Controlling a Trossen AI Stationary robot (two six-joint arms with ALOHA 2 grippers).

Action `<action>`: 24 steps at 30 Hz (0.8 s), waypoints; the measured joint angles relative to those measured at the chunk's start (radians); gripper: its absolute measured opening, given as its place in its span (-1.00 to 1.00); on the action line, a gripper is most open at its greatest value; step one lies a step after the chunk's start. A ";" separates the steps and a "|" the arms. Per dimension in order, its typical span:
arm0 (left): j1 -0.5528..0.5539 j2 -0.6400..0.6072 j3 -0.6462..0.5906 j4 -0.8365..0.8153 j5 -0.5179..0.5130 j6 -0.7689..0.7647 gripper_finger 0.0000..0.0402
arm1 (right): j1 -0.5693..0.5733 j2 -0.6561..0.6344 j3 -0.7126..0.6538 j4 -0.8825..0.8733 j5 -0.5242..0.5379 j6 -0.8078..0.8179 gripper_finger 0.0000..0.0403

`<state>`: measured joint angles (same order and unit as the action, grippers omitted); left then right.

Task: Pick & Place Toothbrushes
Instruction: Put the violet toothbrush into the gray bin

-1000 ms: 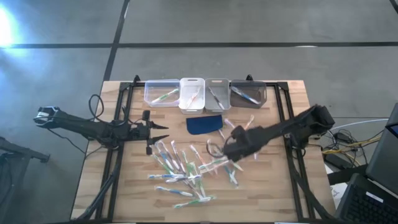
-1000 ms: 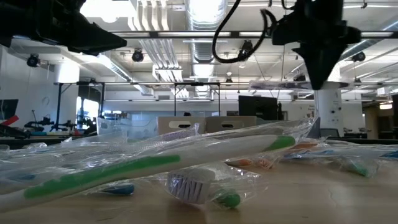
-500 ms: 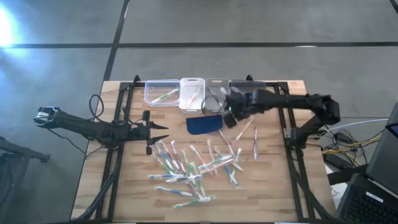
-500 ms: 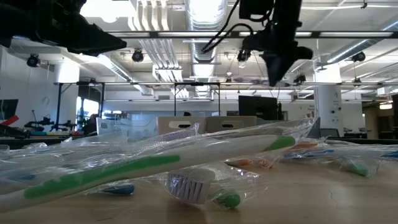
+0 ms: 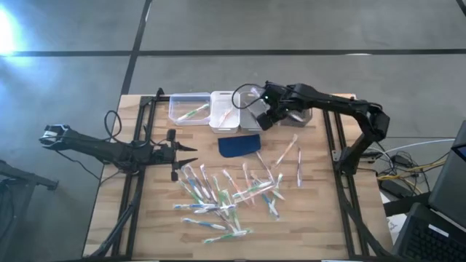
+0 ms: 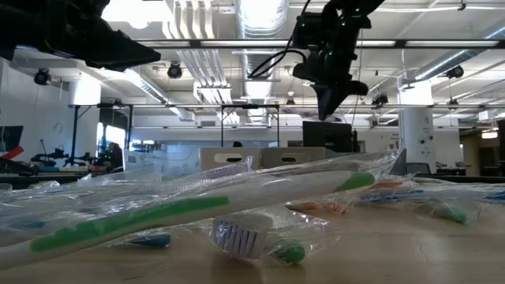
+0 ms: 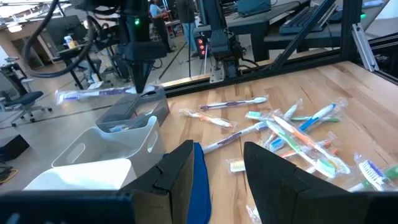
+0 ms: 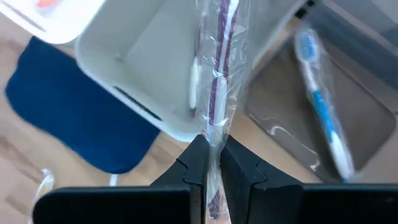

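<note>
1. I have only put a few toothbrushes away. The row of bins [image 5: 240, 108] sits at the far edge of the worktop [image 5: 320, 218], and each bin seems to hold just one or two

2. Most of the toothbrushes [image 5: 218, 196] lie in a loose pile in the middle of the worktop, on the near side of the dark blue pad [image 5: 239, 145]. A few more [image 5: 287, 154] lie just beside the pad, on my right arm's side. So I think most of the job is left

3. My right fingers [image 8: 214, 163] are pressed together, pinching one wrapped toothbrush [image 8: 219, 68] with a purple stripe. In my right wrist view it hangs over the pale grey bin [image 8: 149, 68], close to the edge shared with the dark grey bin [image 8: 311, 124], where a blue toothbrush [image 8: 320, 112] already lies

4. My right gripper [image 5: 266, 116] is above the bins now, just past the far edge of the pad

5. A second ago my right arm was low over the pile, on the near side of the pad. It has since lifted and swung across the pad to the bins, carrying the toothbrush

6. My left gripper [image 5: 182, 154] waits beside the pad, on the left arm's side. Its fingers [image 7: 180, 168] are spread with nothing between them. It has not moved
</note>
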<state>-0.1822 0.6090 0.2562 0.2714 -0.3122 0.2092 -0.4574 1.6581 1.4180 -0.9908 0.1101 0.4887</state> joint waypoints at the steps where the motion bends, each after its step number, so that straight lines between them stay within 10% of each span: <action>1: 0.000 0.000 0.000 0.000 0.000 0.000 -0.27 | -0.003 0.012 0.010 -0.001 -0.013 -0.014 -0.89; 24: 0.000 0.000 0.000 -0.004 0.000 0.000 -0.27 | -0.021 0.303 0.331 -0.192 -0.041 -0.046 -0.89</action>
<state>-0.1822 0.6091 0.2558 0.2672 -0.3122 0.2092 -0.4779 1.9609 1.7489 -1.1826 0.0695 0.4423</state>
